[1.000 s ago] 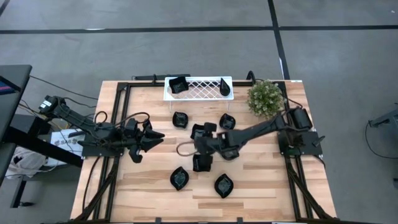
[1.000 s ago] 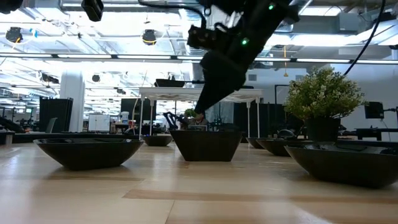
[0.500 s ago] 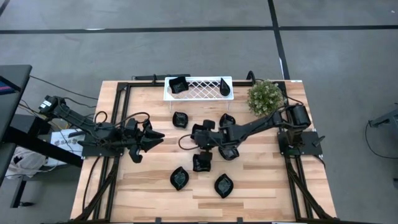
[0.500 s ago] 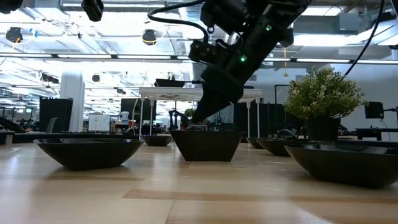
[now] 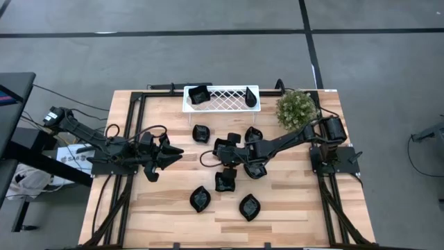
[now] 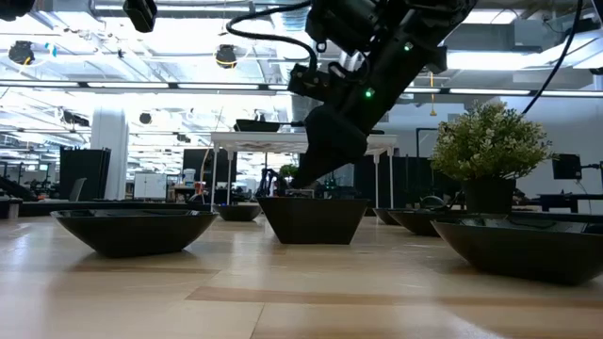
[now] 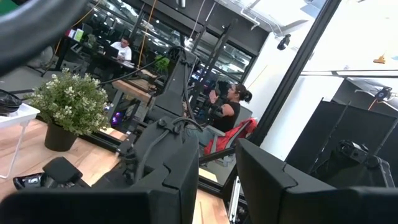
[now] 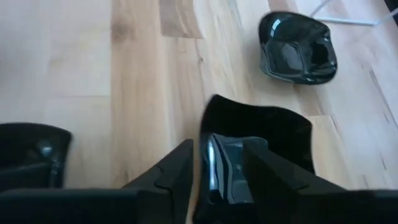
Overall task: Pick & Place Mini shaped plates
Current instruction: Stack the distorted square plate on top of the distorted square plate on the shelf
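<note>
Glossy black mini shaped plates lie scattered on the wooden table: a square one (image 5: 225, 182), two leaf-shaped ones (image 5: 200, 198) (image 5: 249, 207), and small ones (image 5: 200, 132) (image 5: 253, 133). Two more sit in the white lattice tray (image 5: 222, 98). My right gripper (image 5: 222, 148) (image 8: 217, 177) is open and low over a square plate (image 8: 261, 127) in the table's middle. One finger stands outside its rim (image 8: 209, 155) and the other over its inside. The plate rests flat on the table. My left gripper (image 5: 171, 151) (image 7: 217, 186) waits open at the table's left, pointing at the room.
A potted plant (image 5: 296, 109) stands at the far right corner. Another small plate (image 8: 297, 47) lies just beyond the right gripper, and a further one (image 8: 31, 149) to its side. In the low view the square plate (image 6: 312, 217) hides the gripper's tips. People sit in the room beyond.
My right gripper has stayed over the square plate in the table's middle, and has come down a little. The plates have stayed where they were.
</note>
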Tool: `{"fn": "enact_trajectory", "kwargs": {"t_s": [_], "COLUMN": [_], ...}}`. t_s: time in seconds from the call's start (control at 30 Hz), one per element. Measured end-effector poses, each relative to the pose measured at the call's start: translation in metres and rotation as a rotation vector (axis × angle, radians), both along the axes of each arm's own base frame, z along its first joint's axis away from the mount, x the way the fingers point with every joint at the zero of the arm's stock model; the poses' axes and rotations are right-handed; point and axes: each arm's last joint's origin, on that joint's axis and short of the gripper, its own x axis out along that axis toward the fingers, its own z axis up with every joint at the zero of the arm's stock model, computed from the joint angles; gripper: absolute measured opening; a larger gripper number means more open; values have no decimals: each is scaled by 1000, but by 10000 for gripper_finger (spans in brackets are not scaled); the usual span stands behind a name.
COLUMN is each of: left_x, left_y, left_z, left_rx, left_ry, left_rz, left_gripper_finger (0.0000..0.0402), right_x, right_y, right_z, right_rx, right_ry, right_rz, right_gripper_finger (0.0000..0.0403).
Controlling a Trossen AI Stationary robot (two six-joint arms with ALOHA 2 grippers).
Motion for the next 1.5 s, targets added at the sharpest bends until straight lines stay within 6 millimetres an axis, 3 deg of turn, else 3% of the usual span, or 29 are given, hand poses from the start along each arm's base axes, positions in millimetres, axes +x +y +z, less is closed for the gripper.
{"fn": "enact_trajectory", "kwargs": {"t_s": [0.1, 0.27, 0.5, 0.73, 1.1, 1.33, 1.5], "left_x": [0, 0, 0, 0, 0, 0, 0], "left_y": [0, 0, 0, 0, 0, 0, 0], "left_z": [0, 0, 0, 0, -1, -2, -2], "left_rx": [0, 0, 0, 0, 5, 7, 7], "left_ry": [0, 0, 0, 0, 9, 14, 14], "left_rz": [0, 0, -1, -1, -1, 0, 0], "left_gripper_finger": [108, 108, 108, 108, 108, 108, 108], "right_x": [1, 5, 6, 7, 7, 4, 11], "right_y": [3, 2, 1, -1, 0, 3, 12], "right_z": [0, -19, -29, -27, -27, -24, -2], "right_rx": [18, 18, -11, -15, 18, 62, 54], "right_ry": [-10, 30, 55, 43, 44, 58, 73], "right_rz": [21, 15, -22, -34, -22, -48, -15], "right_gripper_finger": [175, 218, 223, 173, 12, 4, 3]}}
